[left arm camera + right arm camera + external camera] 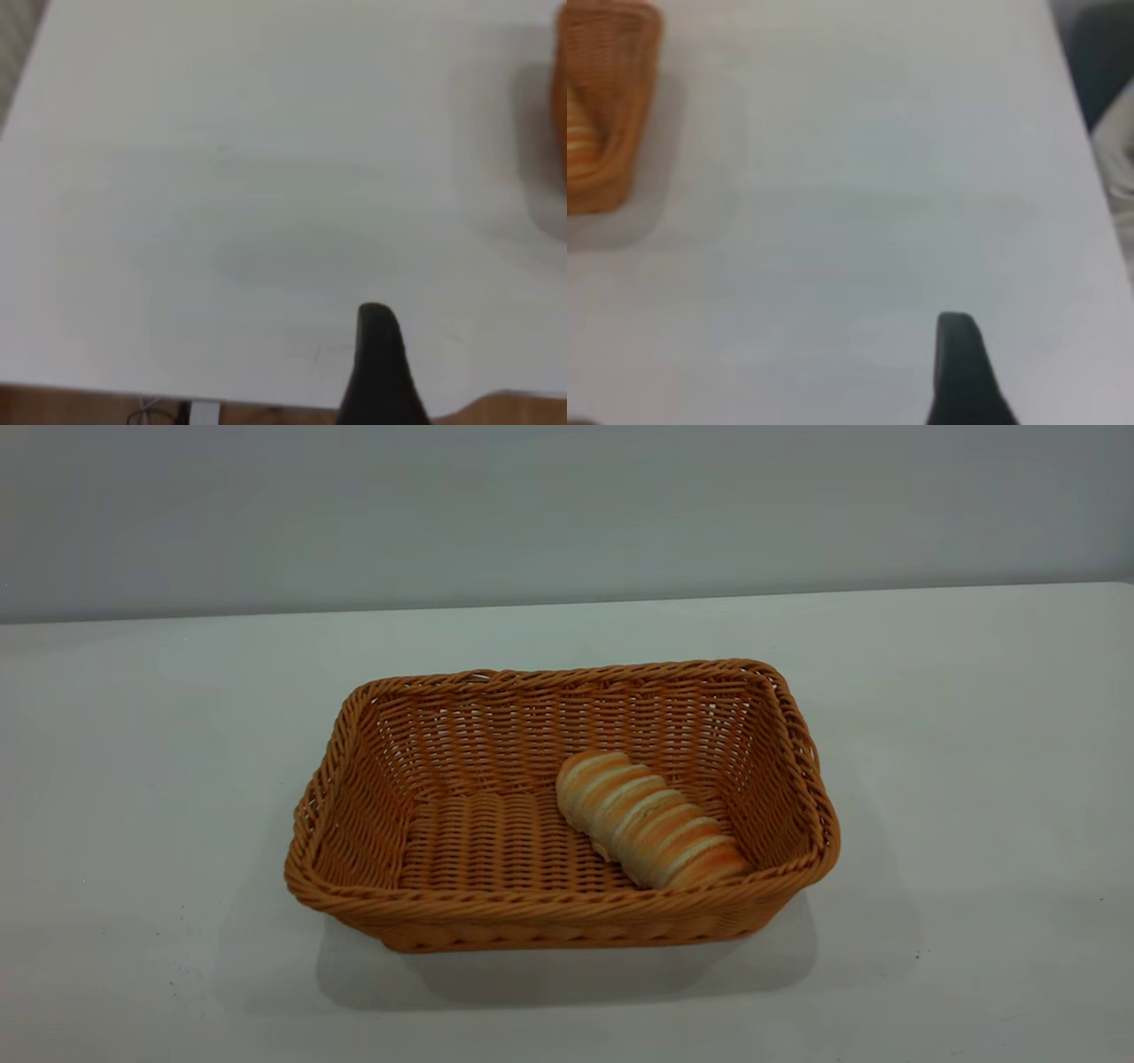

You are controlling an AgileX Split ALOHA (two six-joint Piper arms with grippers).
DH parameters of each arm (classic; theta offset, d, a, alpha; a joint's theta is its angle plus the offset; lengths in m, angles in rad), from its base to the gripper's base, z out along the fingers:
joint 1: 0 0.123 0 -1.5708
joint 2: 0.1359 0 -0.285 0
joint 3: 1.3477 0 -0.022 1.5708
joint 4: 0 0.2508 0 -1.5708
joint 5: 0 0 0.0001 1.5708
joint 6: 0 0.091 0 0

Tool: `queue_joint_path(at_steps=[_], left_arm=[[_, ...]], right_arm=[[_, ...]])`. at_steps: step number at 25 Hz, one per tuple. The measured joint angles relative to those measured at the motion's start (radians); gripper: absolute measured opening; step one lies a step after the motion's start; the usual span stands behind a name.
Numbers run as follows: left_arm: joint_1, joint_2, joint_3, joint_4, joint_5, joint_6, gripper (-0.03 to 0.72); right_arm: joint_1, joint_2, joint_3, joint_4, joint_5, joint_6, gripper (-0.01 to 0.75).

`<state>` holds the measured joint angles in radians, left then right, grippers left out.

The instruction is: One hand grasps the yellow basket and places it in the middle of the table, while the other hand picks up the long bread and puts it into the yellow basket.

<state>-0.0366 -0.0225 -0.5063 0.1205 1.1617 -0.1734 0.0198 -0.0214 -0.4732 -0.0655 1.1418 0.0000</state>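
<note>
The yellow basket [496, 841] stands in the middle of the white table [974, 735]. The long bread [651, 819] lies inside it, on the basket floor toward its right end, slanting. Neither gripper shows in the exterior view. A black part of my left gripper [376, 354] shows in the left wrist view over bare table, with an orange sliver of the basket [562, 88] at the frame edge. A black part of my right gripper [961, 363] shows in the right wrist view over bare table, well apart from the basket [629, 106] and the bread [578, 133].
A plain grey wall [567, 505] rises behind the table's far edge. The table edge and a wooden floor [514, 412] show in the left wrist view. A dark and pale shape [1107, 97] lies beyond the table edge in the right wrist view.
</note>
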Motion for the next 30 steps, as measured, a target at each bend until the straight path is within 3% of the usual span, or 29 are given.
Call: queue_joint_path(at_steps=[5, 22, 30], left_arm=[[0.044, 0.000, 0.000, 0.000, 0.000, 0.000, 0.580], [0.045, 0.000, 0.000, 0.000, 0.000, 0.000, 0.580], [0.045, 0.000, 0.000, 0.000, 0.000, 0.000, 0.580]], right_arm=[[-0.033, 0.000, 0.000, 0.000, 0.000, 0.000, 0.498], [-0.033, 0.000, 0.000, 0.000, 0.000, 0.000, 0.498], [0.018, 0.000, 0.000, -0.001, -0.001, 0.000, 0.498]])
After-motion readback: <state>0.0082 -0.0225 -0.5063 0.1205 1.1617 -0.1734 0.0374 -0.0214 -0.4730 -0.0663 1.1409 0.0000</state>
